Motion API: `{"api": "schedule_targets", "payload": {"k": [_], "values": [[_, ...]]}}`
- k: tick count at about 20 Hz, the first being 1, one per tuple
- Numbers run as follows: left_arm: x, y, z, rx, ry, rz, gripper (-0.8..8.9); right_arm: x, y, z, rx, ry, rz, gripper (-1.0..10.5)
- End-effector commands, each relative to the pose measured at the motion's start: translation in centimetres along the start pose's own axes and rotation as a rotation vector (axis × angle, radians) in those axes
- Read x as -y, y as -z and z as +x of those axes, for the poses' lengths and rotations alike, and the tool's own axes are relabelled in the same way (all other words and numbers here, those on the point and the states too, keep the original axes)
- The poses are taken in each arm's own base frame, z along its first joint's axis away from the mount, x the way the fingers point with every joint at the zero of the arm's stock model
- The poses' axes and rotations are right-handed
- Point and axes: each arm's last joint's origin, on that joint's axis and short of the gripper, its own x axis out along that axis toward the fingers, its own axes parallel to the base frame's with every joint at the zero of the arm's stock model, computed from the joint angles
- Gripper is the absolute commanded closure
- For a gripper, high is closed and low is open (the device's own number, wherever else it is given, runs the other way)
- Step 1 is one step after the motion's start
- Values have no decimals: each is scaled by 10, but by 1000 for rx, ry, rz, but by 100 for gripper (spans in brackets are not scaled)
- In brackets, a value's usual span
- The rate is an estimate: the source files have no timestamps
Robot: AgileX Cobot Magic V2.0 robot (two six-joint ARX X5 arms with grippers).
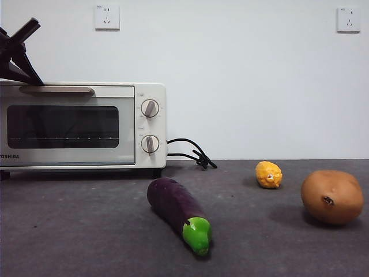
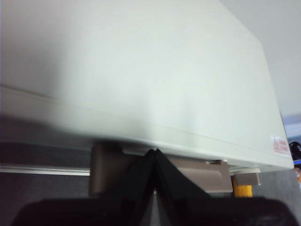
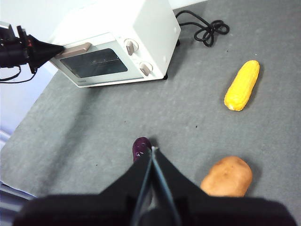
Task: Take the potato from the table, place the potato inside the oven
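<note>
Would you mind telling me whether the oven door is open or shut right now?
Shut. The oven door stands flush and upright, its handle at the top; the left gripper is at that handle.

We read one marking only: "OSHIBA", its first letter cut off by the frame edge, printed dark on the lower front corner of the oven (image 1: 81,124). The red sticker on its top was illegible.

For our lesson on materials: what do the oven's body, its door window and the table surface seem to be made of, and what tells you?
The oven body looks like cream painted metal or plastic: smooth, with a faint sheen. Its door window seems dark glass, see-through to a rack. The table looks covered in matte grey felt-like or rubbery sheet, mottled, without glare.
</note>
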Motion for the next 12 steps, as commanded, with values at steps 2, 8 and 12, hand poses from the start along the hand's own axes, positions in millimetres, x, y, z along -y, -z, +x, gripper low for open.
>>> {"api": "schedule_targets", "payload": {"k": [2,8,12], "values": [[-13,13,10,-90,-73,14,819,-1,-1,-1,11,-5,-9,945],[-17,22,9,-167,-139,63,819,-1,-1,-1,6,-14,-6,945],[-19,28,7,-219,-170,83,819,-3,-1,-1,-2,-63,-6,945]]}}
